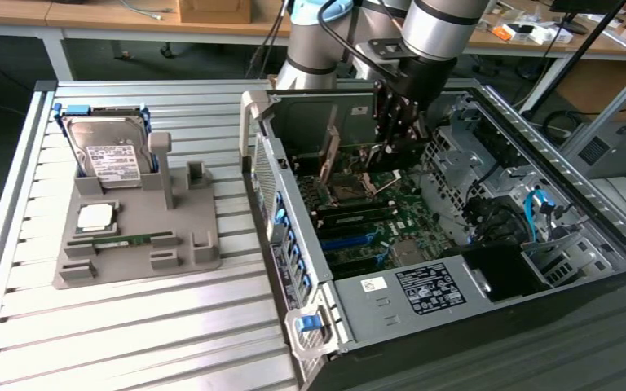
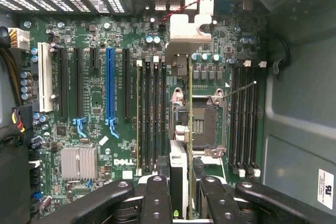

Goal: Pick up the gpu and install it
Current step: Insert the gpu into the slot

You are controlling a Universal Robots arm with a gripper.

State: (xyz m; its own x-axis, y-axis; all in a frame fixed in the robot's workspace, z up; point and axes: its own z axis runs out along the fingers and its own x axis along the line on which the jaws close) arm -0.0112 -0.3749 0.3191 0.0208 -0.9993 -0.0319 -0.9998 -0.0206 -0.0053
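My gripper [image 1: 393, 134] is down inside the open computer case [image 1: 574, 204] and is shut on the gpu [image 1: 383, 160]. In the wrist view the gpu [image 2: 190, 103] appears edge-on as a thin green board, its silver end bracket [image 2: 186, 27] towards the case's rear wall. The black fingers [image 2: 156, 195] clamp it from both sides around my gripper [image 2: 184, 200]. The card hangs above the motherboard [image 2: 94, 103], over the area between the memory slots and the processor socket [image 2: 203, 124]. A blue expansion slot [image 2: 109, 85] lies off to one side, apart from the card.
On the slatted table at the exterior view's left, a grey holder [image 1: 188, 244] carries a hard drive [image 1: 112, 155], a processor chip [image 1: 95, 216] and a memory stick [image 1: 128, 241]. Drive cages and cables [image 1: 536, 212] crowd the case's right side. A heatsink [image 2: 79, 162] sits on the board.
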